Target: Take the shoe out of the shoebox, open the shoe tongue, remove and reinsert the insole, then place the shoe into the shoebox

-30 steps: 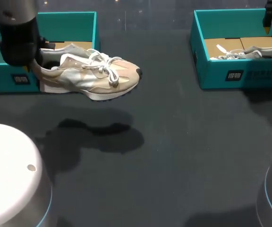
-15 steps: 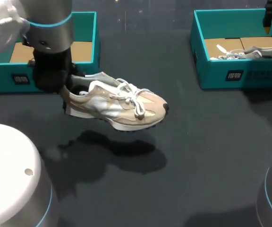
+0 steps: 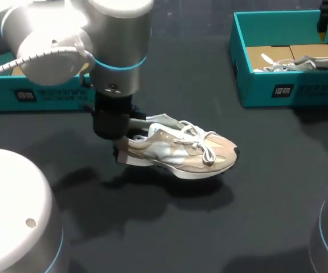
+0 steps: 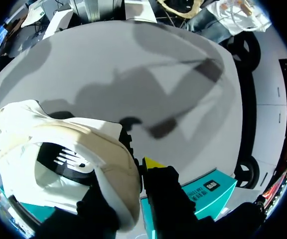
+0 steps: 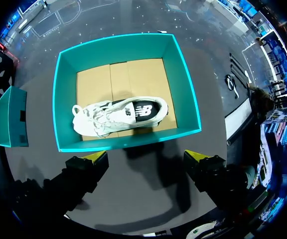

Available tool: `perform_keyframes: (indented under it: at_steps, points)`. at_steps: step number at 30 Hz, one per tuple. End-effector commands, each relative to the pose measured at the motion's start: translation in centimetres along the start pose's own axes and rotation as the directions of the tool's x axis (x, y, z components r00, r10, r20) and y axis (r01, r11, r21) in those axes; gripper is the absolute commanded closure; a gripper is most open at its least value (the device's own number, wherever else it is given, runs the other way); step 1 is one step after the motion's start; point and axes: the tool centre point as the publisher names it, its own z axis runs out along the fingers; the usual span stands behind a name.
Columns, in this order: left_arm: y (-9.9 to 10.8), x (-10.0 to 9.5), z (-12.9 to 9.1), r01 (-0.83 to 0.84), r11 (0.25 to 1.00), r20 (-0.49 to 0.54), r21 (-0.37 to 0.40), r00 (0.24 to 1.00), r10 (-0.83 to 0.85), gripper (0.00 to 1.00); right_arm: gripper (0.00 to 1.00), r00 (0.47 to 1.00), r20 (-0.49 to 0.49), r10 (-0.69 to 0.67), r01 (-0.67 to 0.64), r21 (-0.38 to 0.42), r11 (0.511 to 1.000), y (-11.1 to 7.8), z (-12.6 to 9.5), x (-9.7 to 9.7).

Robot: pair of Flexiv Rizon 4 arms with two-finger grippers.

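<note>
A beige and white shoe (image 3: 181,151) with white laces hangs low over the dark table's middle, toe pointing right. My left gripper (image 3: 123,143) is shut on its heel collar. In the left wrist view the heel wall (image 4: 118,174) sits between the two fingers, one yellow tip (image 4: 153,163) outside the shoe and the other finger hidden inside. Behind the left arm stands the teal shoebox (image 3: 39,94), mostly covered. My right gripper (image 5: 147,157) hangs open above the front wall of a second teal box (image 5: 118,42).
The second teal box (image 3: 289,85) at the back right holds a white shoe (image 3: 300,62) on its cardboard floor. My own rounded arm bases fill the front left and front right corners. Bare dark table lies ahead of the shoe's toe.
My left arm has carried the shoe from beside the left box rightward, toward the front and downward, to the table's middle. The right arm has stayed still.
</note>
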Motion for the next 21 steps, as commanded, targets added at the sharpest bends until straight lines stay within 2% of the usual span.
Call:
perform_keyframes:
  at_steps: [1,7,13,21]
  points:
    - [0.0,-4.5,1.4,0.003,1.0,-0.067,0.013,0.998,-0.002,1.0,0.0,1.0,-0.001,0.0,0.0,-0.001,1.0,-0.1,0.0,0.0]
    - [-1.6,-6.4,2.7,-0.011,1.0,-0.069,0.019,0.998,0.012,1.0,0.0,1.0,-0.001,0.0,0.0,-0.001,1.0,-0.1,0.0,0.0]
    - [-2.2,-7.6,4.2,-0.031,1.0,-0.051,-0.004,0.998,0.03,1.0,0.0,1.0,-0.001,0.0,0.0,-0.001,1.0,-0.1,0.0,0.0]
    - [-2.4,-7.8,6.1,-0.038,0.999,-0.051,-0.008,0.998,0.037,1.0,0.0,1.0,-0.001,0.0,0.0,-0.001,1.0,-0.1,0.0,0.0]
